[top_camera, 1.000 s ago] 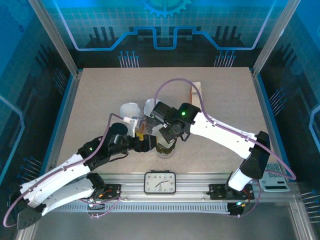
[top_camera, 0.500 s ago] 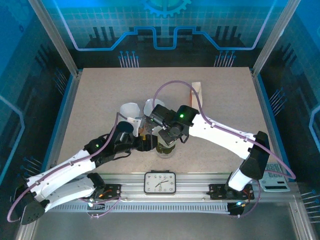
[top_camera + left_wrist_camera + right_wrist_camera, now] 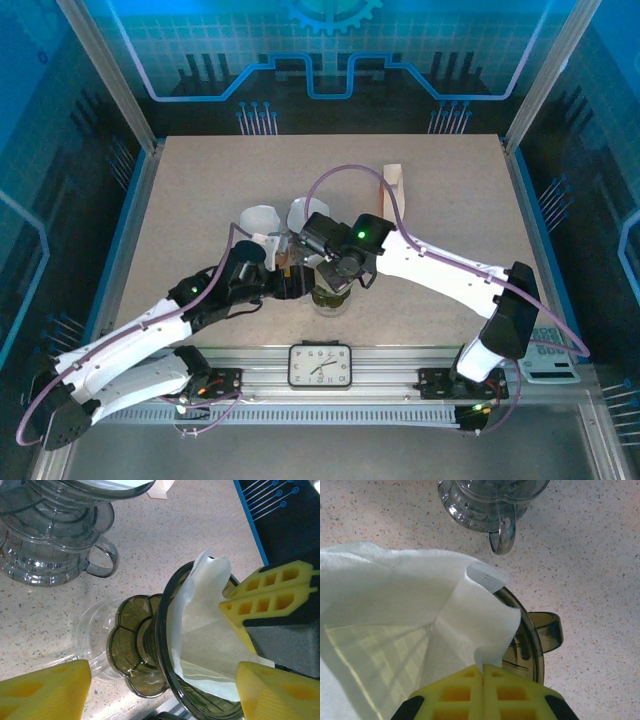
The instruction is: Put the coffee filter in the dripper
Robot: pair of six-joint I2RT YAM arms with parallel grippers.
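The dark olive glass dripper [image 3: 145, 650] stands on a clear saucer at the table's near middle [image 3: 330, 298]. The white paper coffee filter [image 3: 205, 630] sits partly inside its cone, one edge sticking up above the rim. My right gripper [image 3: 483, 672] is shut on that raised edge of the filter [image 3: 400, 600], directly over the dripper's rim [image 3: 532, 645] and beside its handle [image 3: 551, 629]. My left gripper [image 3: 164, 682] is open, with one yellow finger [image 3: 45, 690] on each side of the dripper. From above, both grippers meet at the dripper: left gripper, right gripper.
A stack of clear glass drippers [image 3: 55, 535] stands just behind the dark one, seen with its handle [image 3: 501, 535]. Two clear drippers with white filters [image 3: 262, 220] sit behind. A tan box [image 3: 393, 182] is at the back right, a clock [image 3: 320, 364] on the near rail.
My right gripper has dropped slightly toward the dripper with the filter. My left arm has edged forward and a little right; its gripper stays around the dripper.
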